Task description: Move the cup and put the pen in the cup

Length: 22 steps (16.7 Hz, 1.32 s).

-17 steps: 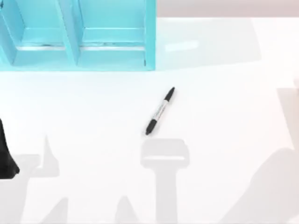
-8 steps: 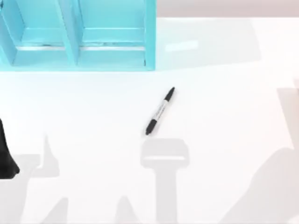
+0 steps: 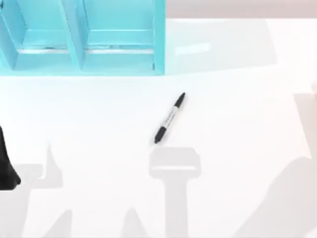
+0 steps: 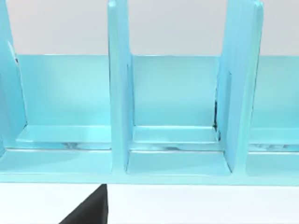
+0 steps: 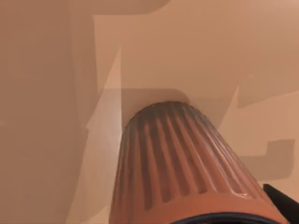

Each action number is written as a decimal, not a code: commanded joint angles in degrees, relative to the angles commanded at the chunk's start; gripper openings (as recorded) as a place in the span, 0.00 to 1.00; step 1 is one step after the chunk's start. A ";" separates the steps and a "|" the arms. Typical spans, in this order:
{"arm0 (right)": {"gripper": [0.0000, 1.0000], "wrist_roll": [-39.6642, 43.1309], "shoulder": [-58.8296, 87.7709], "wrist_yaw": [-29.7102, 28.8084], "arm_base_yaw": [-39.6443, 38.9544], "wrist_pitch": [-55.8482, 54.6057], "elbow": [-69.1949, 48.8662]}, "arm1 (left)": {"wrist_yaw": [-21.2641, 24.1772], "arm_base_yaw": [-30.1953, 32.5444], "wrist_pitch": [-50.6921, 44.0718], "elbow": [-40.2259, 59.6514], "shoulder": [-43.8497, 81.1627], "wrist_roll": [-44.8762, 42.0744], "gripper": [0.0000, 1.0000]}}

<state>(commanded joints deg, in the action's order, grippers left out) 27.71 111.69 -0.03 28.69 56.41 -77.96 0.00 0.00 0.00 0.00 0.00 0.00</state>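
Note:
The pen [image 3: 169, 118], slim and black with a grey printed middle, lies slanted on the white table near the centre of the top view. The cup [image 5: 187, 168], copper-toned with ribbed sides, stands very close under my right wrist camera, its dark rim nearest the lens. A dark part of my right gripper [image 5: 282, 201] shows just beside the cup's rim. My left gripper [image 3: 6, 166] is parked at the table's left edge, far from the pen.
A teal shelf unit [image 3: 81, 37] with open compartments stands at the back left, and faces the left wrist camera [image 4: 175, 107]. Grey arm shadows fall across the front of the table [image 3: 174, 168].

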 joint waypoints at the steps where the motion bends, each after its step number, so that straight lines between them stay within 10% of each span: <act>1: 0.00 -0.13 -0.03 0.00 -0.12 0.14 -0.13 | 0.00 0.00 0.00 0.00 0.00 0.00 1.00; 12: 0.00 -21.84 -10.03 0.10 -22.02 28.79 -17.84 | 0.00 0.00 0.00 0.00 0.00 0.00 1.00; 22: 0.00 -28.25 -7.11 -0.76 -28.15 29.07 -23.09 | 0.00 0.00 0.00 0.00 0.00 0.00 1.00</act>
<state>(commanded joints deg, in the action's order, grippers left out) -0.54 104.58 -0.79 0.54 85.48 -101.04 0.00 0.00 0.00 0.00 0.00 0.00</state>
